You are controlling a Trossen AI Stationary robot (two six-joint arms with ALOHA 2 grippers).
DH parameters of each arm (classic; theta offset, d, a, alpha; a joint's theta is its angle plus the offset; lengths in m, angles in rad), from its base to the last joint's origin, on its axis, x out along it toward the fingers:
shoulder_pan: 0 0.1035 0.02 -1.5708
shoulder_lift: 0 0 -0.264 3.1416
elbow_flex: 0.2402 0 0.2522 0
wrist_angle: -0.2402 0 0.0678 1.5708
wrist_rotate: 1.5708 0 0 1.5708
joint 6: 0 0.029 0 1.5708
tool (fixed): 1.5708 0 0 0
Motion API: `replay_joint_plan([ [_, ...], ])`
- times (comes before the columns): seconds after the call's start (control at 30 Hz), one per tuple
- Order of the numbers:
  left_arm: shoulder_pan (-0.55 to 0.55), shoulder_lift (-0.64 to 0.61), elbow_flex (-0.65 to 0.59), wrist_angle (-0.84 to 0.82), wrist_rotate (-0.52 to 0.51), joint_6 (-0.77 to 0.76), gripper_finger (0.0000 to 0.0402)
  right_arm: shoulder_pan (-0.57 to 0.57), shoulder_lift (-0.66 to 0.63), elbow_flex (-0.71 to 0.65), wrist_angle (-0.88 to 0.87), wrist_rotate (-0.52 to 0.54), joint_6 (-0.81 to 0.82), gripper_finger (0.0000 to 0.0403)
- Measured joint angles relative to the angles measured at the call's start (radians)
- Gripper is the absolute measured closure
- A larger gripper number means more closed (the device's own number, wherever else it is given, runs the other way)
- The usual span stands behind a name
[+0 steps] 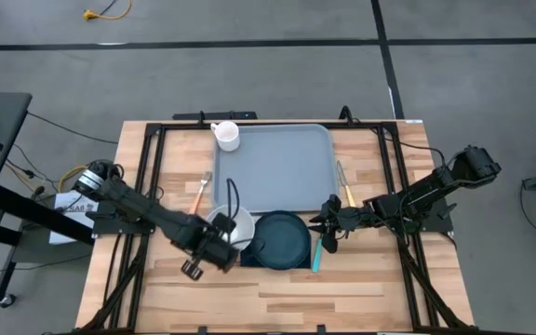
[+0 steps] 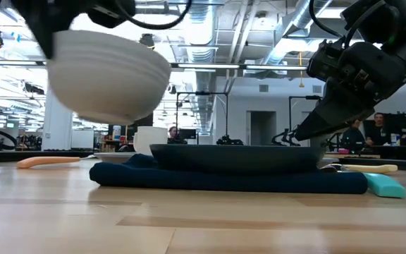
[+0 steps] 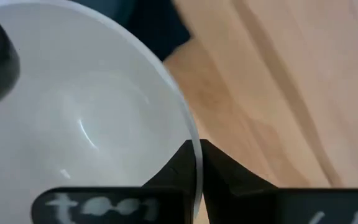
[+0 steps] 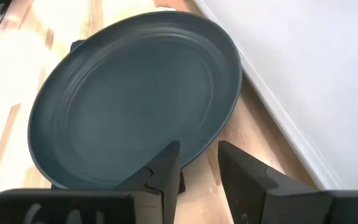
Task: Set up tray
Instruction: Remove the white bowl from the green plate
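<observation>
The left gripper (image 3: 194,171) is pinched shut on the rim of the round white ceramic bowl (image 1: 232,226), which the low view shows lifted clear of the wooden table (image 1: 361,288). To place it well, I would keep the bowl level and carry it a little left, lowering it onto the table only once it is clear of the plate.

At its three o'clock, the right gripper (image 4: 197,163) has its fingers parted astride the near edge of the round dark blue plate (image 1: 282,239), without clamping it.

Farther off at twelve o'clock lies the large grey-blue rectangular plastic tray (image 1: 282,167): flat, round-cornered, with a white mug on its far left corner.
</observation>
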Motion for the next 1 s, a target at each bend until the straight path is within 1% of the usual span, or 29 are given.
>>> replay_joint_plan([
  [0.2, -0.074, 0.001, -0.085, 0.055, -0.011, -0.105, 0.0401, 0.000, 0.000, 0.000, 0.007, -0.026, 0.001, 0.0301],
  [0.43, -0.093, 0.002, -0.182, 0.165, -0.009, -0.156, 0.0401, 0.000, 0.000, 0.000, 0.013, -0.031, 0.001, 0.0301],
  [0.57, -0.091, 0.003, -0.192, 0.178, 0.015, -0.158, 0.0401, 0.000, 0.000, 0.000, 0.025, -0.033, 0.001, 0.0301],
  [0.83, -0.090, 0.003, -0.192, 0.178, 0.020, -0.202, 0.0399, 0.000, 0.000, 0.000, 0.024, -0.059, 0.001, 0.0301],
  [0.9, -0.090, 0.003, -0.192, 0.178, 0.020, -0.217, 0.0388, 0.000, 0.000, 0.000, 0.024, -0.059, 0.001, 0.0301],
  [1.0, -0.090, 0.003, -0.192, 0.181, 0.020, -0.245, 0.0361, 0.000, 0.000, 0.000, 0.024, -0.059, 0.001, 0.0301],
])
